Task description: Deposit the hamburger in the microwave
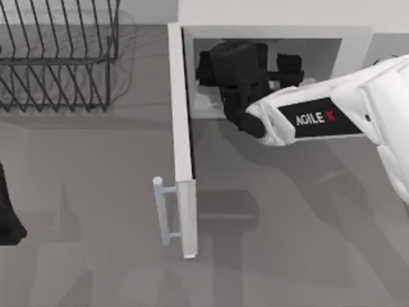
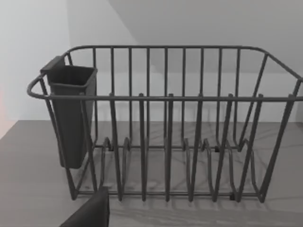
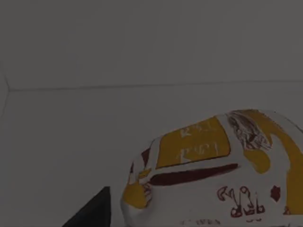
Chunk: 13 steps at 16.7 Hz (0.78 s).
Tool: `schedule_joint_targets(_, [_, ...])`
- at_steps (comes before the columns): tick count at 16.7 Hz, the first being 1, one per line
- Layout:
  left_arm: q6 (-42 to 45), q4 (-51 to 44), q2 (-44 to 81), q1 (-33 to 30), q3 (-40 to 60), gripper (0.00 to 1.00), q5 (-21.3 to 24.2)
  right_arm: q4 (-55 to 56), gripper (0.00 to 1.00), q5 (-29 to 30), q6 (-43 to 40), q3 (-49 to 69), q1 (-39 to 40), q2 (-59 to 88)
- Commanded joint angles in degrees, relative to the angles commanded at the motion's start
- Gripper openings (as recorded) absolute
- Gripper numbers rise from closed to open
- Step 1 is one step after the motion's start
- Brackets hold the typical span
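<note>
Reaching from the top view's right side, the right arm (image 1: 332, 115) stretches into the open cavity of the microwave (image 1: 358, 38), and the right gripper (image 1: 211, 77) sits dark and deep inside it, against the white interior; whether its fingers are spread or pressed together cannot be told. The hamburger (image 3: 213, 175) appears in the right wrist view, close before the camera, resting on the pale cavity floor with the back wall behind it; whether the gripper touches it cannot be told. Its wrapper is cream-white with yellow panels and dark red marks; the printing on it is too faint to read. The arm's white shell carries the lettering "AGILE X" on a black band. The microwave door (image 1: 182, 147) stands swung wide, its bar handle (image 1: 163, 211) on the outer face. The left gripper (image 1: 7, 217) is parked at the table's left edge, facing the dish rack (image 2: 165, 142) with its dark cup (image 2: 71, 113).
</note>
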Motion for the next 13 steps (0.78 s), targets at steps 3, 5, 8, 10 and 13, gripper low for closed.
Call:
schedule_joint_targets(3, [0.00,0.00,0.00,0.00,0.00,1.00,0.00,2.90,1.00,3.34,2.49,-10.94,3.70,-5.24])
schedule_joint_targets(5, [0.00,0.00,0.00,0.00,0.00,1.00,0.00,5.11,1.00,5.84,4.29,-20.32,6.56,-9.60])
schedule_joint_targets(8, [0.00,0.00,0.00,0.00,0.00,1.00,0.00,8.31,1.00,9.30,6.95,-32.48,10.69,-15.91])
schedule_joint_targets(10, [0.00,0.00,0.00,0.00,0.00,1.00,0.00,10.02,1.00,11.13,8.46,-37.63,12.92,-18.82])
schedule_joint_targets(13, [0.00,0.00,0.00,0.00,0.00,1.00,0.00,11.40,1.00,12.56,9.61,-40.83,14.59,-20.88])
